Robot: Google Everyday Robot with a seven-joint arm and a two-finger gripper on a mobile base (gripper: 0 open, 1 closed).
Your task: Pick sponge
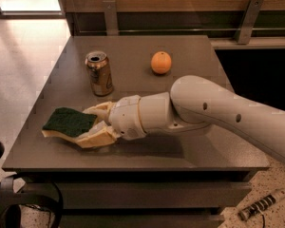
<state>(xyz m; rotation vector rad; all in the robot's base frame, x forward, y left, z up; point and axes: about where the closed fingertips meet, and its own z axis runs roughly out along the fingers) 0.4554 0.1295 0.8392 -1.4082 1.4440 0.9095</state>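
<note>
Arm [228, 113] was smooth off-white shell, fat rounded tube; two small dark holes on side. Wrist [133, 118] was white, segmented, seam lines visible. Gripper [85, 126] sat near front-left corner of counter [190, 151]; fingers [96, 137] cream-yellow, blunt.

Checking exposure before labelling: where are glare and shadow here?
Camera view: daylight washes out the floor at top left; a soft shadow lies on the table under the arm; the drink can rim glints; the end effector, at the sponge's right end near the table's front left, is evenly lit.
</note>
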